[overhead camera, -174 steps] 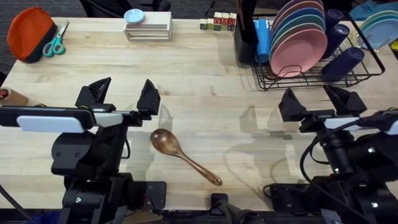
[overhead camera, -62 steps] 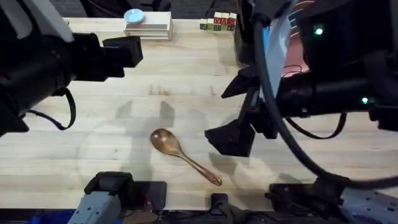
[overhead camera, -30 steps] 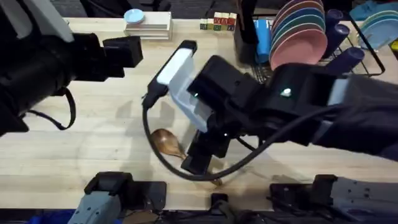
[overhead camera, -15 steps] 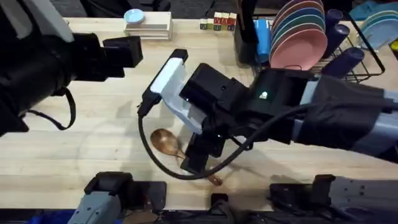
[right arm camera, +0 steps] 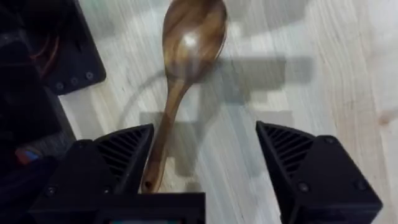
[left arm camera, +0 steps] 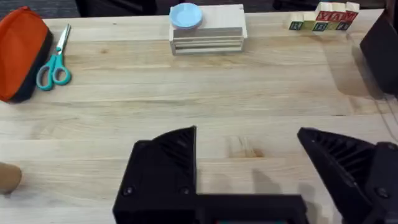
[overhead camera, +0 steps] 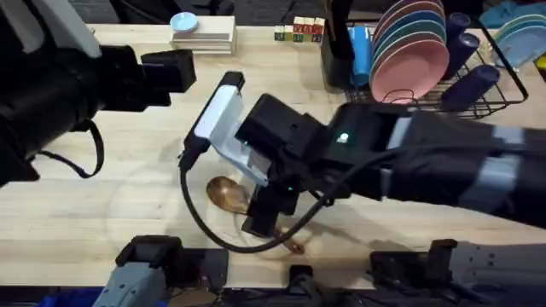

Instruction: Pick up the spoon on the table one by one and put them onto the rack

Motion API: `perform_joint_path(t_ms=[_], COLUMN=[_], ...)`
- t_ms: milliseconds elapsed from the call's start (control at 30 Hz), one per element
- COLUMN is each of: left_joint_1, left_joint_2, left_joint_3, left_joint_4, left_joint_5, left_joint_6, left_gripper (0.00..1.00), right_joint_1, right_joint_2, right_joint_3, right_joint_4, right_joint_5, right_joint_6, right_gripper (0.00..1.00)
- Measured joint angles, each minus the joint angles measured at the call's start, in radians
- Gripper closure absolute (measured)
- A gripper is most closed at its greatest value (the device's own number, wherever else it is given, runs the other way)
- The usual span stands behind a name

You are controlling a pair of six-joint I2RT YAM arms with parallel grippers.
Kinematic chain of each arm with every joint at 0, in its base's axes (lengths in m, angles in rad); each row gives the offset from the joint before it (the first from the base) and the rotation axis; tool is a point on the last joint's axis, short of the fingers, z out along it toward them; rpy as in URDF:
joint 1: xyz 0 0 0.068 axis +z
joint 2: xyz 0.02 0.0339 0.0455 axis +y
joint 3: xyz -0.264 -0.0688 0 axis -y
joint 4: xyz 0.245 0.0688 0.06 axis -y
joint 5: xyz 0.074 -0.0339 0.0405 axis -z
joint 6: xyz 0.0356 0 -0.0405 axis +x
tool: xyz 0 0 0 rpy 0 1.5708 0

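Spoon (overhead camera: pixel 227 194) lies on table (overhead camera: pixel 128 213), rack (overhead camera: pixel 444 98) far right.

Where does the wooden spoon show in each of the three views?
Overhead: the spoon lies near the table's front edge, handle partly hidden under the right arm.
Left wrist: not in it.
Right wrist: spoon lies bowl up, handle running down beside one finger of the open right gripper.
Shared landmark: the right gripper over the spoon's handle.
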Motion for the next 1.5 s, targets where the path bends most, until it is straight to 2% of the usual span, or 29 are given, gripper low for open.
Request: perform_joint_path(t_ms=[500,933,1167,1267,1400,1500], left_joint_1=[0.000,0.000,0.000,0.000,0.000,0.000], left_joint_2=[0.000,0.000,0.000,0.000,0.000,0.000], left_joint_3=[0.000,0.000,0.000,0.000,0.000,0.000], left_joint_4=[0.000,0.000,0.000,0.000,0.000,0.000], left_joint_5=[0.000,0.009,0.027,0.027,0.027,0.027], left_joint_6=[0.000,0.000,0.000,0.000,0.000,0.000], left_gripper=[0.007,0.007,0.007,0.007,0.008,0.007], right_joint_1=[0.078,0.092,0.138,0.148,0.153,0.153], right_joint_2=[0.055,0.170,0.191,0.199,0.201,0.201], right_joint_3=[0.001,0.002,0.009,0.017,0.018,0.018], right_joint_4=[0.026,0.049,0.053,0.057,0.062,0.063], right_joint_5=[0.028,0.036,0.095,0.108,0.113,0.117], right_joint_6=[0.027,0.035,0.041,0.041,0.049,0.058], right_gripper=[0.008,0.008,0.020,0.193,0.574,0.767])
